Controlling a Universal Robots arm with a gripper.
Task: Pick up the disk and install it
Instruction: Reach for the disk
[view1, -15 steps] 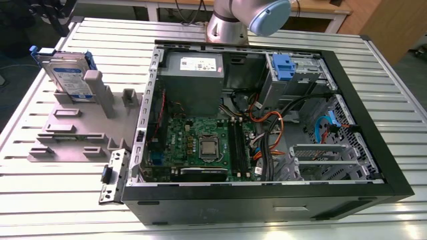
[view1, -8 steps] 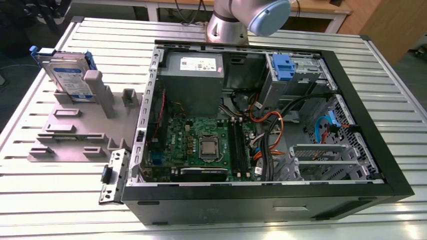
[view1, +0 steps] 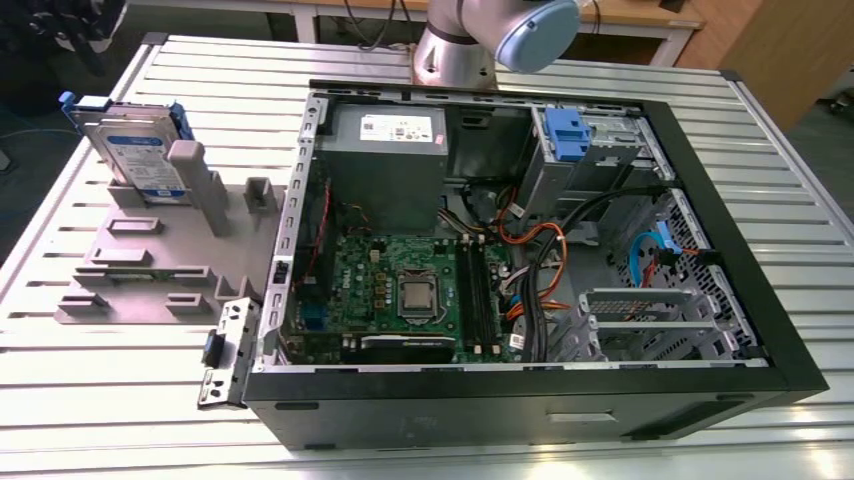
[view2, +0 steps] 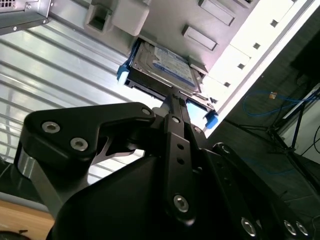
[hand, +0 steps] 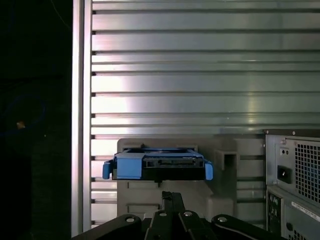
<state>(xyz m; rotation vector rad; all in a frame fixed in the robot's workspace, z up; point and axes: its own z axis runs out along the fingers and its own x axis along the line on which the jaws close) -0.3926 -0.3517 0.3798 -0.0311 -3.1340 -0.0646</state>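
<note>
second wrist view: the gripper (view2: 174, 97), jaws clenched together on nothing, points at the disk (view2: 165, 62) close ahead. the disk stands on edge in the grey fixture (view1: 147, 260), at ten o'clock from the open computer case (view1: 534, 400) in the exterior view, where a fixture post hides its lower corner.

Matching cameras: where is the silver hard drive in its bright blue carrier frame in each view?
Exterior view: silver hard drive stands on edge, exterior view's left.
Second wrist view: drive shows its label face.
First wrist view: drive seen edge-on.
Shared landmark: the grey stepped plastic fixture holding it.
</note>
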